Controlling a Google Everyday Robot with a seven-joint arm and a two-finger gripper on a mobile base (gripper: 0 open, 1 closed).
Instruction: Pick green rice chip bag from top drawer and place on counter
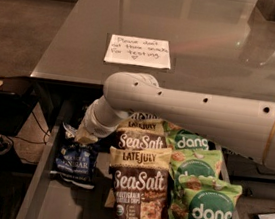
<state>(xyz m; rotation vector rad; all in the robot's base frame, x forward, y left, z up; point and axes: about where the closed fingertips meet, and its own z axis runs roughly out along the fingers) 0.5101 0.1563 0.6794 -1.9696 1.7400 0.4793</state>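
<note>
The counter (211, 50) fills the upper half of the view, dark and glossy. Below its front edge the robot's pale arm (202, 115) reaches in from the right across the open top drawer (39, 184).

In the drawer, three brown chip bags (139, 192) lie down the middle. The green rice chip bags (209, 214) lie along the right side, three of them overlapping front to back, with the nearest one fully showing.

A green bag is probably light, puffed with air and soft, with slick crinkly film and brittle chips inside. A hard squeeze on the belly may crush the chips or let the film slide out. The flat sealed seam along the top edge, or an upper corner, looks like the firmest place to pinch. The nearest bag lies on top of its neighbours, so it should lift free most easily.

A blue bag (75, 156) lies at the drawer's left. The gripper (85, 136) is at that bag's top edge, well apart from the green bags. Whether it is open or closed cannot be told. A white handwritten note (138, 51) lies on the counter near its front edge.
</note>
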